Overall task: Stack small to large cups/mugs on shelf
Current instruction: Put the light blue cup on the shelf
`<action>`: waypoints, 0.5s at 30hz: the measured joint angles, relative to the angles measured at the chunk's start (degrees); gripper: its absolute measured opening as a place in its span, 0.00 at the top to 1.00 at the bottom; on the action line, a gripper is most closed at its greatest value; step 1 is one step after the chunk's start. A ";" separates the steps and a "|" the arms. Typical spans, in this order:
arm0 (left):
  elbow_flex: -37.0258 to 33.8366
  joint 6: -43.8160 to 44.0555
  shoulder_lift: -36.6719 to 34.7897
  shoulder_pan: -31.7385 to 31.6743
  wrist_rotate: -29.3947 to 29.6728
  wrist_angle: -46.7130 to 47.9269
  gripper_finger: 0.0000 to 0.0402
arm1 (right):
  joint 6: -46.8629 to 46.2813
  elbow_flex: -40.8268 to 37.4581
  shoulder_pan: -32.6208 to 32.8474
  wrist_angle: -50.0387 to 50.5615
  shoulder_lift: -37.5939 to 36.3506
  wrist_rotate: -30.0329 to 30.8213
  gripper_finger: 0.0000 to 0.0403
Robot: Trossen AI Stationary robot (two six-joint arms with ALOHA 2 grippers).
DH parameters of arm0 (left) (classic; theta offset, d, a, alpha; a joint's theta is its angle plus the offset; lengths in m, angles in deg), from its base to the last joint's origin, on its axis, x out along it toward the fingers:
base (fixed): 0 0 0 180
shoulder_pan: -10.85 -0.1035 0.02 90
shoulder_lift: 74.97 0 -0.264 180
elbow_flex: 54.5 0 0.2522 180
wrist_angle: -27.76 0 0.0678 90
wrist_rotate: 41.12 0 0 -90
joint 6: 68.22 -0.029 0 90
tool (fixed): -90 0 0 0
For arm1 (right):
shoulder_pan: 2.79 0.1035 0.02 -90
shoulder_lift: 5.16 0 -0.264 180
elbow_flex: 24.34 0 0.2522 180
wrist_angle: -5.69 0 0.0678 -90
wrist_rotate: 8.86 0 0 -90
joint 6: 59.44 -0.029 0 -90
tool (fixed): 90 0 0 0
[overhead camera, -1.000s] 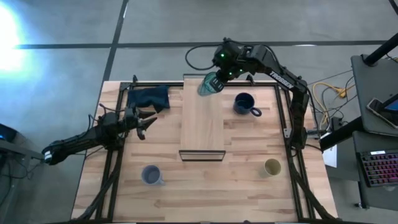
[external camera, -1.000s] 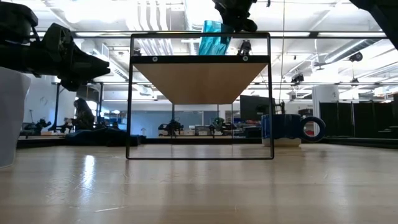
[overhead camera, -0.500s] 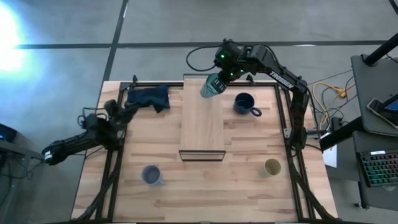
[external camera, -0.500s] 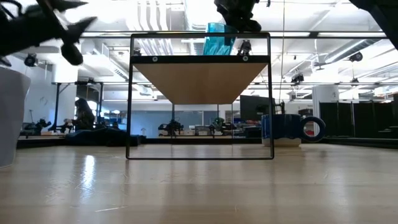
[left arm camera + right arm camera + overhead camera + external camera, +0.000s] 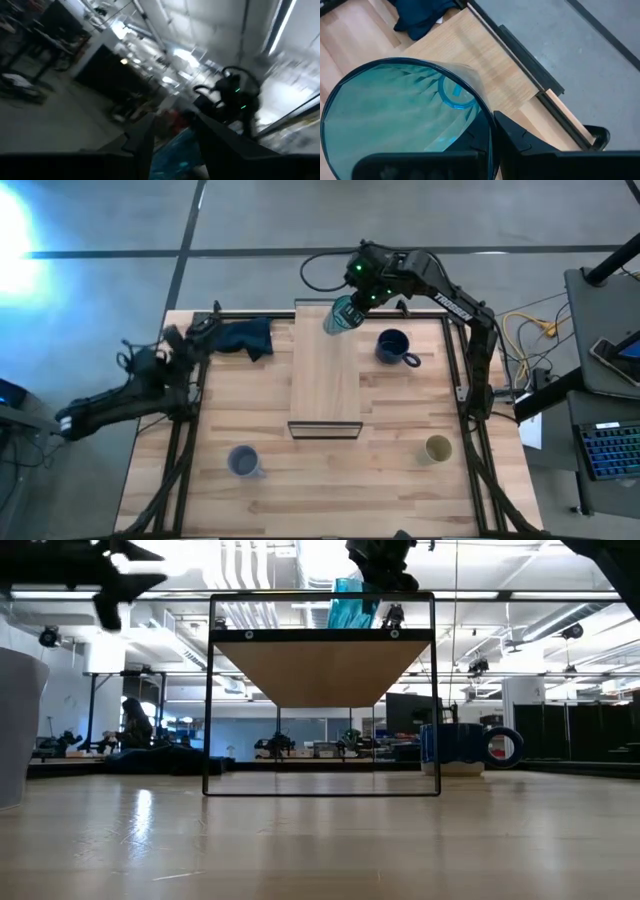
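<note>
- Your right hand [image 5: 352,305] was clamped on the rim of the teal tumbler [image 5: 337,316], one finger inside the wall as the right wrist view showed it [image 5: 405,125]; the tumbler hung at the far end of the shelf [image 5: 326,380], near its right edge.
- In the low view the tumbler [image 5: 349,603] looked to be just above the board or barely on it; I could not tell whether it touched.
- If you had let go while it was tilted or off the board, it could have tipped, or rolled off the far edge.
- The inner finger could have dragged the light tumbler up on withdrawal.
- The navy mug [image 5: 394,346], the blue-grey mug [image 5: 242,461] and the cream cup [image 5: 438,448] sat on the bench [image 5: 400,480], well apart.
- Your left hand [image 5: 150,360] was moving near the dark cloth [image 5: 240,337]; I cannot tell its grip.
</note>
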 joint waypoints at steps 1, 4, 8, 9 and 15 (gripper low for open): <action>3.48 -2.71 3.37 -0.02 0.01 2.23 0.68 | 0.02 0.00 -0.26 -0.38 -0.01 -0.38 0.97; 12.75 -11.50 11.45 0.00 -0.14 8.35 0.68 | 0.04 0.00 -0.77 -1.24 -0.02 -2.63 0.97; 23.83 -11.51 21.30 -0.99 -3.75 19.16 0.68 | 0.01 -0.13 -1.47 -1.47 -0.04 -7.19 0.97; 26.16 -11.35 23.73 -2.01 -4.00 22.68 0.68 | 0.02 -0.13 -1.73 -1.47 -0.04 -7.79 0.97; 34.31 -17.34 37.12 -10.80 -18.02 29.47 0.68 | 0.00 -0.16 -3.75 -1.52 -0.04 -7.61 0.97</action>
